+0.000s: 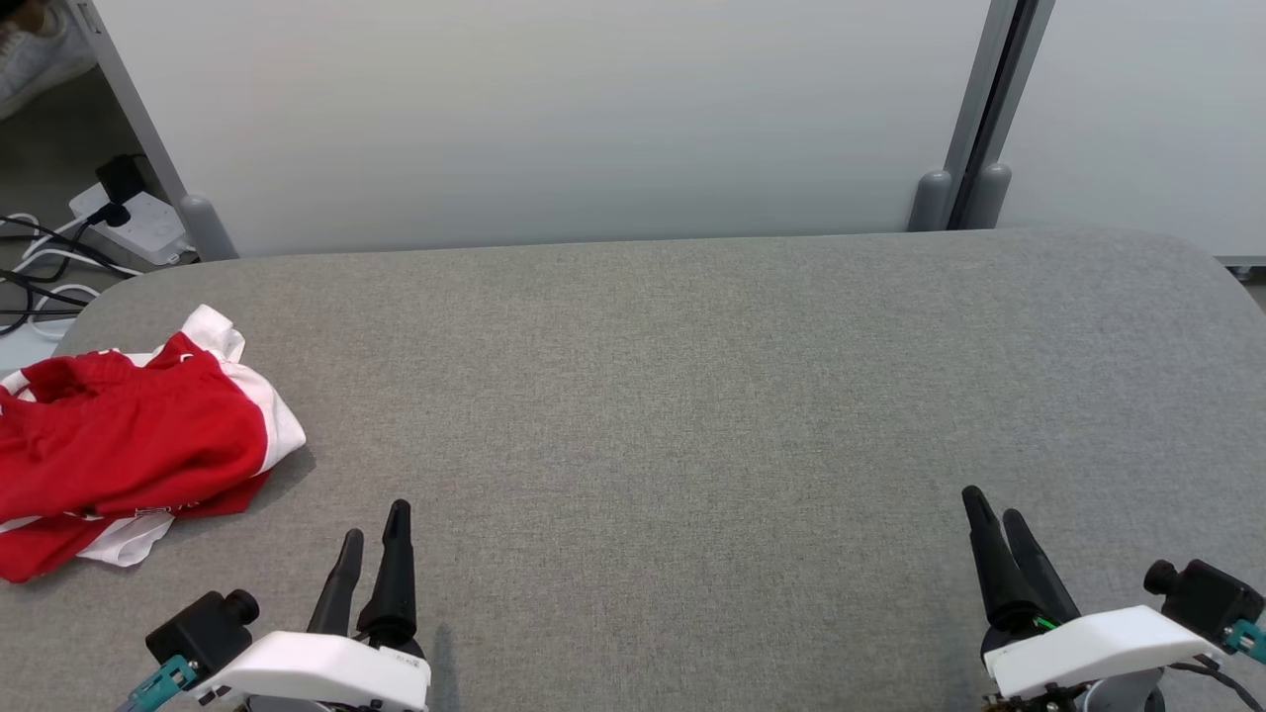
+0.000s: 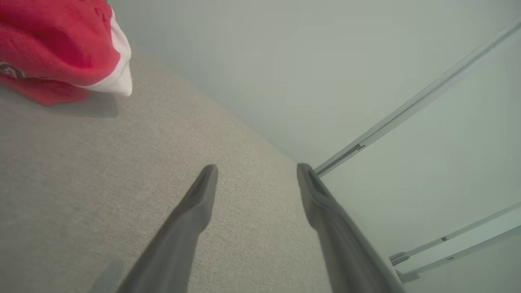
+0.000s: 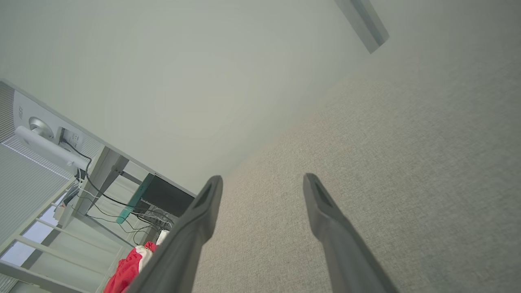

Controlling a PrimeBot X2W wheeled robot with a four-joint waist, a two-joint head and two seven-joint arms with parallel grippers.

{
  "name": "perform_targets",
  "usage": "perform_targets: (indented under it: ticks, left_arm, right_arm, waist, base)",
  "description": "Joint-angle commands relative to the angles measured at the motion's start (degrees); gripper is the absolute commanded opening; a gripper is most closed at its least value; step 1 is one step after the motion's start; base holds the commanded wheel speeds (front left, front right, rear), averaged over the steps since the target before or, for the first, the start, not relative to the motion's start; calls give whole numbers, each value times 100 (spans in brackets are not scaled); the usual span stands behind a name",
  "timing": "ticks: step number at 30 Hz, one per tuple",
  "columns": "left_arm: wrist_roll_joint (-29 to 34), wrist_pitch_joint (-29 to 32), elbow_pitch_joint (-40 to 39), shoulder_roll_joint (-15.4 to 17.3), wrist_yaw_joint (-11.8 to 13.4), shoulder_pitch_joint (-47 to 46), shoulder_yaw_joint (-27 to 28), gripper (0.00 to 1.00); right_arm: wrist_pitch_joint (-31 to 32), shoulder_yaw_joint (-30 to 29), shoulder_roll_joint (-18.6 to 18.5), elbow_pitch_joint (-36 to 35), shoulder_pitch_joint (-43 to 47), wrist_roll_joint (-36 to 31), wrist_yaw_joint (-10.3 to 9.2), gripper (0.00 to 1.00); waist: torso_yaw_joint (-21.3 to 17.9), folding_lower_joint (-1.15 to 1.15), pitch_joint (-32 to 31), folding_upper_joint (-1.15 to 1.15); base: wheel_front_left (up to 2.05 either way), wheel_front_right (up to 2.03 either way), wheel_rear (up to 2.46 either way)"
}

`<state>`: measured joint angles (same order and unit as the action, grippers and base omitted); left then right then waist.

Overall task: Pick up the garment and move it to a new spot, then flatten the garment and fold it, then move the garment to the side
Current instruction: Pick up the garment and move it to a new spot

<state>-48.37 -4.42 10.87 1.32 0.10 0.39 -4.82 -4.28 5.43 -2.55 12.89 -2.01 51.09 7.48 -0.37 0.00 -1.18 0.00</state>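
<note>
We see the garment, red with white trim, lying crumpled at the left edge of the head view on the grey table, with part of it cut off by the frame. Our left gripper sits at the lower left with its fingers pointing up the frame. It is below and to the right of the garment, near it but not touching. In the left wrist view its two fingers stand wide apart with bare table between them and nothing in their hold, and the garment fills that view's upper left corner. Our right gripper sits at the lower right of the head view, well apart from the garment. In the right wrist view its fingers are spread just as wide and hold nothing, and a small patch of the garment shows at the lower left, past the left finger. We cannot tell whether either gripper's fingertips touch the table. A pale wall runs across the top of the head view behind the table. A power strip with cables lies on the floor at the upper left.
</note>
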Motion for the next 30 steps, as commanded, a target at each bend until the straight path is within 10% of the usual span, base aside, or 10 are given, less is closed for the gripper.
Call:
perform_targets:
  ticks: [1, 30]
  left_arm:
    - [224, -81, -164, 72, 80, -343, 53, 100]
    - [1952, -551, -356, 112, 401, -427, -266, 100]
  right_arm:
    - [-99, 108, -81, -229, -293, -230, 1, 100]
    - [-568, 527, -89, -485, -367, -2003, 1, 100]
  waist:
    - [-4, 0, 0, 0]
    - [-15, 0, -46, 0]
  base:
    - [0, 0, 0]
    - [0, 0, 0]
